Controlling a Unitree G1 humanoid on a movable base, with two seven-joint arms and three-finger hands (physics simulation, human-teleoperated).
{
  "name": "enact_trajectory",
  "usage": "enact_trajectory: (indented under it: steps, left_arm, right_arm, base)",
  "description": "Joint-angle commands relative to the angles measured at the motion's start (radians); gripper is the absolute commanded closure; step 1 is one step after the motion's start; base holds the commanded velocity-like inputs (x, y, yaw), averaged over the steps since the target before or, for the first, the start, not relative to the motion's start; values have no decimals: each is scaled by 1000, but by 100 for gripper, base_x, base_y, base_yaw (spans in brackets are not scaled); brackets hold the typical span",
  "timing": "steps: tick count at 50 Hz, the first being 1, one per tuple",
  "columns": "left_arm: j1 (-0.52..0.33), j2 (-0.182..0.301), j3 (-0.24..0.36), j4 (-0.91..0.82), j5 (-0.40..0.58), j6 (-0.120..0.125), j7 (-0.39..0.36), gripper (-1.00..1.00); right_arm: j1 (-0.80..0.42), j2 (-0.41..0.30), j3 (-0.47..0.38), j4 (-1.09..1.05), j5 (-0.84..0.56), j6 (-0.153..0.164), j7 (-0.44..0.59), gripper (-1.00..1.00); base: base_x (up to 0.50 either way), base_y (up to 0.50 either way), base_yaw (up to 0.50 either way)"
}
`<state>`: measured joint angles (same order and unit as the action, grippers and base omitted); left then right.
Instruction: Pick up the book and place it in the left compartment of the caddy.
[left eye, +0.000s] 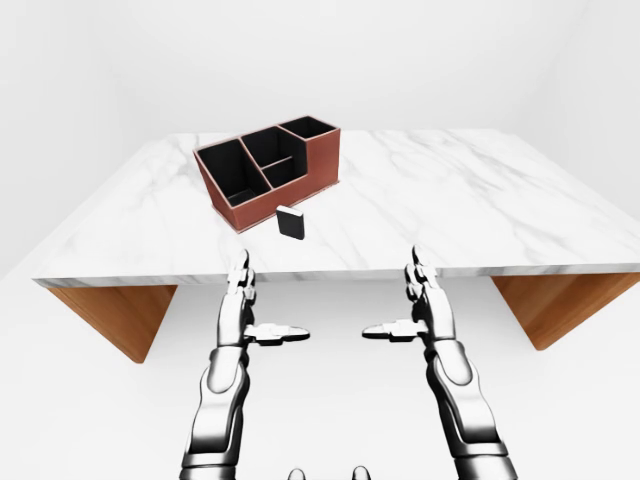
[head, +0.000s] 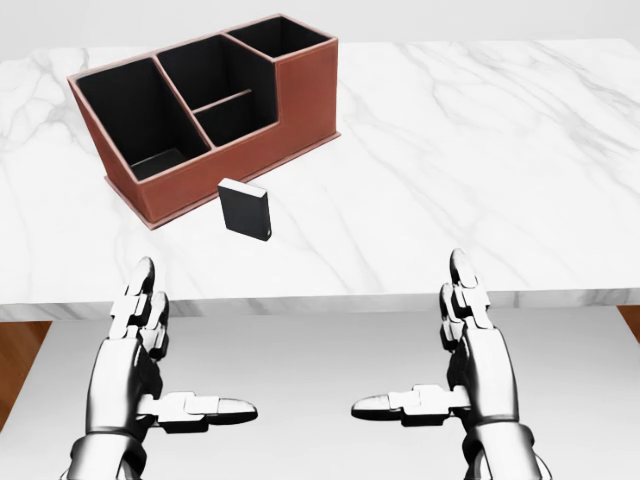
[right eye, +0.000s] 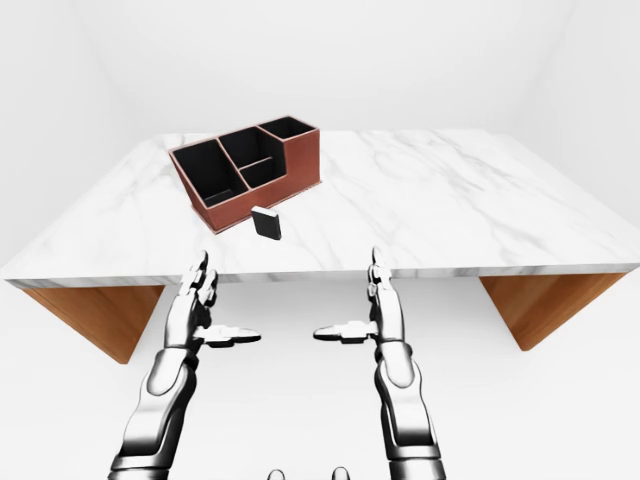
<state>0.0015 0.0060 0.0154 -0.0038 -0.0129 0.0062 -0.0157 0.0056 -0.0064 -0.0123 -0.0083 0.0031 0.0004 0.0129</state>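
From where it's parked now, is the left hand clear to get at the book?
Probably yes. The left hand is open, short of the table edge, and bare marble lies between it and the upright book; the caddy sits beyond it.

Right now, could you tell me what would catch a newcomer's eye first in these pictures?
A reddish-brown caddy with black compartments stands upper left on the marble table in the head view. A small black book stands upright just below it. The left hand and right hand hover open at the table's near edge.
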Motion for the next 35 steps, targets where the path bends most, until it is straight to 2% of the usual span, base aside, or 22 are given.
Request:
enact_trajectory:
  steps: [1,3,5,8,13,14,15,16,19,20,23,24,25,35]
  left_arm:
    - [-2,8,25,0,-30,16,-23,-100]
    - [-4,8,25,5,-33,14,-23,-100]
    - [4,7,23,-23,-48,36,-32,-100]
    - [10,8,20,-27,-44,26,-32,-100]
    - [5,8,17,-24,-23,39,-15,-100]
    - [6,6,17,-24,-27,32,-17,-100]
    - [2,7,17,-26,-10,43,2,-100]
    - [2,8,15,-27,0,38,7,-100]
    - [26,4,21,-84,-32,39,-11,-100]
    - [34,4,21,-101,-46,49,-21,-100]
    - [48,5,22,-130,-45,57,-20,-100]
    - [52,5,24,-143,-46,63,-18,-100]
    - [62,4,28,-172,-58,80,-21,-100]
    - [171,-2,50,-464,-108,81,-44,-100]
  right_arm:
    - [10,-9,-16,-13,-3,0,18,-100]
    - [13,-8,-15,-22,-4,4,18,-100]
    - [18,-7,-12,-36,-7,13,17,-100]
    - [25,-6,-9,-50,-9,21,17,-100]
    - [31,-5,-5,-65,-15,31,17,-100]
    - [34,-4,-4,-72,-15,35,18,-100]
    - [36,-4,-3,-77,-17,38,17,-100]
    - [39,-3,-1,-84,-18,42,17,-100]
    - [48,-4,0,-108,-24,55,17,-100]
    - [50,-4,0,-115,-26,59,16,-100]
    - [67,-4,0,-156,-30,79,16,-100]
    - [73,-4,2,-170,-31,85,18,-100]
    - [87,-3,7,-203,-36,87,20,-100]
    - [189,1,54,-435,-83,87,23,-100]
  base:
    - [0,0,0]
    - [0,0,0]
    - [0,0,0]
    - [0,0,0]
    - [0,0,0]
    - [0,0,0]
    - [0,0,0]
    - [0,0,0]
    - [0,0,0]
    - [0,0,0]
    - [0,0,0]
    - [0,0,0]
    - [0,0,0]
    - [0,0,0]
